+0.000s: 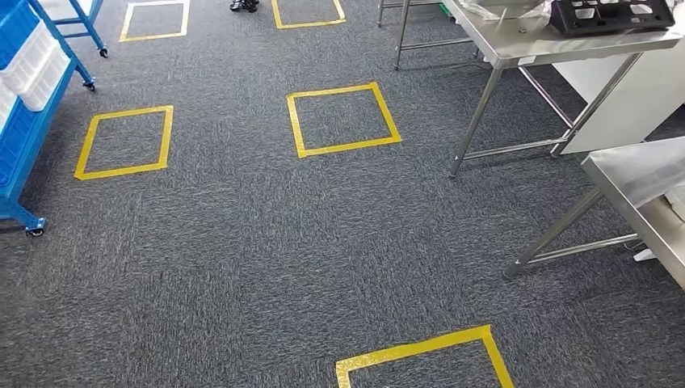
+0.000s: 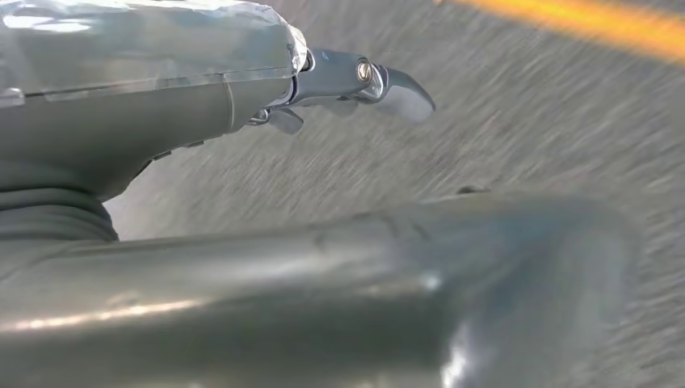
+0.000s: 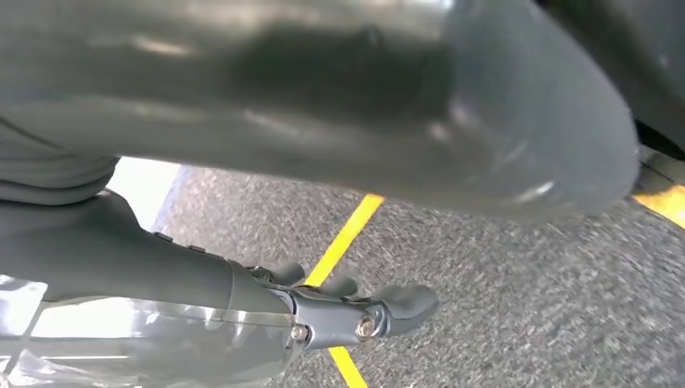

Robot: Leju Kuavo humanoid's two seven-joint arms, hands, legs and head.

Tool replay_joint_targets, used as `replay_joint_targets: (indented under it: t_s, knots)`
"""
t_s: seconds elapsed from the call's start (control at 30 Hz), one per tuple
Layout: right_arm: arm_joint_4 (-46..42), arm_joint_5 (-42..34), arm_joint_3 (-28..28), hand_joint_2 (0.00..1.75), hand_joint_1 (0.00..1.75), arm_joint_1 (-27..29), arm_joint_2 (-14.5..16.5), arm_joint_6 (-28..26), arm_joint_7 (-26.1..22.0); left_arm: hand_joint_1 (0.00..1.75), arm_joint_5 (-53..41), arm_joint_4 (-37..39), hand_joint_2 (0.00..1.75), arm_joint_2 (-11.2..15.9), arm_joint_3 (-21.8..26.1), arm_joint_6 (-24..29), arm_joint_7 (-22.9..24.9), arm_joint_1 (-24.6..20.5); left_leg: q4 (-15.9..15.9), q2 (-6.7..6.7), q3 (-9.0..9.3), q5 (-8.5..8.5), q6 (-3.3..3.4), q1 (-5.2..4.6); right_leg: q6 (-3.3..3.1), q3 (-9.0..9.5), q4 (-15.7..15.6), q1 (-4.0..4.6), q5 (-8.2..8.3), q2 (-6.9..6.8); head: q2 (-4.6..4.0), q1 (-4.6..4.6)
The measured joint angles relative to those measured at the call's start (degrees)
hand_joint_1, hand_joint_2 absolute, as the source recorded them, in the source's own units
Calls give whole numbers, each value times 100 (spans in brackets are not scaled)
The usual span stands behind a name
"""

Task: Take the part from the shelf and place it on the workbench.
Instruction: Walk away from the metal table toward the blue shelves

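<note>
The blue wheeled shelf (image 1: 24, 137) stands at the left edge of the head view and carries white bins (image 1: 36, 61). The steel workbench (image 1: 525, 44) is at the upper right, with a black moulded tray-like part (image 1: 618, 14) and clear plastic wrap on it. My left hand (image 2: 186, 121) hangs over the grey carpet with its fingers (image 2: 388, 81) stretched out and nothing in it. My right hand (image 3: 242, 283) also hangs above the carpet, fingers (image 3: 404, 303) apart from the thumb and holding nothing.
Grey carpet with yellow tape squares (image 1: 343, 120) (image 1: 125, 141) lies between shelf and benches. A second steel table (image 1: 638, 174) juts in at the right, and its legs (image 1: 557, 230) reach into the floor space. Another tape square (image 1: 424, 356) lies near the bottom.
</note>
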Motion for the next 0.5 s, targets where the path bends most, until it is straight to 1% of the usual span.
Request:
replay_joint_targets:
  t_s: [0.03, 0.07, 0.1, 0.13, 0.17, 0.2, 0.23, 0.27, 0.3, 0.33, 0.37, 0.4, 0.43, 0.5]
  knots:
    - [0, -1, 0, 0, 0, -34, 7, 23, 21, 0, -16, 0, 0, 42, 3, -139, 69, 27, 35, 56, -27, -20, -27, -3, -38, 11, -43, -6, 33, -65, 0, 0]
    - [0, -29, -4, 0, 0, -59, 19, 15, 51, 0, -83, 0, 0, 74, -9, -214, 80, 51, 152, 174, -87, -105, -48, -9, -82, 22, -89, -13, 64, -137, 0, -1]
    - [1, -83, -21, 0, 0, -67, 29, -11, 82, 0, -194, 0, 0, 74, -43, -223, 19, 65, 389, 331, -197, -260, -61, -16, -116, 29, -130, -19, 90, -219, 0, -2]
    - [3, -155, -50, 0, 0, -54, 37, -55, 102, 0, -326, -1, 0, 25, -94, -167, -115, 76, 724, 491, -348, -466, -70, -18, -131, 27, -140, 0, 96, -305, 0, -2]
    - [9, -232, -88, 0, 0, -19, 39, -102, 96, 0, -447, -3, 0, -49, -159, -94, -338, 83, 1113, 575, -519, -674, -83, -11, -143, 16, -138, 11, 95, -404, 0, -3]
    - [18, -298, -135, 0, 0, 28, 32, -140, 63, 0, -535, -5, 0, -134, -223, -50, -601, 94, 1440, 615, -654, -818, -99, -3, -142, 5, -135, 17, 94, -505, 0, -3]
    - [28, -357, -183, 0, 0, 78, 22, -179, 18, 0, -595, -8, 0, -202, -274, -71, -849, 112, 1593, 642, -698, -859, -115, 9, -137, -5, -130, 17, 90, -605, 0, -3]
    - [38, -423, -232, 0, 0, 127, 12, -223, -38, 0, -653, -9, 0, -243, -321, -154, -1056, 136, 1535, 670, -632, -798, -131, 24, -130, -14, -122, 12, 86, -694, 0, -3]
    - [43, -494, -288, 0, 0, 174, 5, -274, -97, 0, -707, -9, 0, -263, -367, -292, -1206, 170, 1243, 719, -440, -649, -146, 41, -116, -18, -108, 5, 78, -766, 0, -3]
    - [45, -573, -355, 0, 0, 221, -3, -332, -162, 0, -769, -9, 0, -273, -418, -484, -1324, 206, 810, 830, -173, -486, -161, 57, -91, -20, -81, 3, 62, -826, 0, -2]
    - [46, -656, -432, 0, 0, 270, -19, -396, -235, 0, -832, -9, 0, -266, -470, -694, -1427, 235, 431, 931, 58, -370, -158, 55, -56, -25, -43, 14, 39, -876, 0, -3]
    - [48, -732, -520, 0, 0, 323, -37, -459, -315, 0, -894, -9, 0, -252, -520, -908, -1531, 257, 157, 1001, 218, -299, -133, 49, -18, -28, -11, 24, 19, -922, 0, -1]
    - [50, -798, -611, 0, 0, 371, -62, -519, -407, 0, -960, -9, 0, -223, -564, -1107, -1636, 277, 28, 1036, 284, -282, -100, 37, 20, -27, 14, 36, 3, -965, 0, 1]
    - [54, -889, -776, 0, 0, 442, -103, -612, -582, 0, -1085, -10, 0, -138, -646, -1377, -1826, 320, 16, 931, 251, -270, -12, 15, 85, -11, 22, 27, -7, -1047, 0, 5]
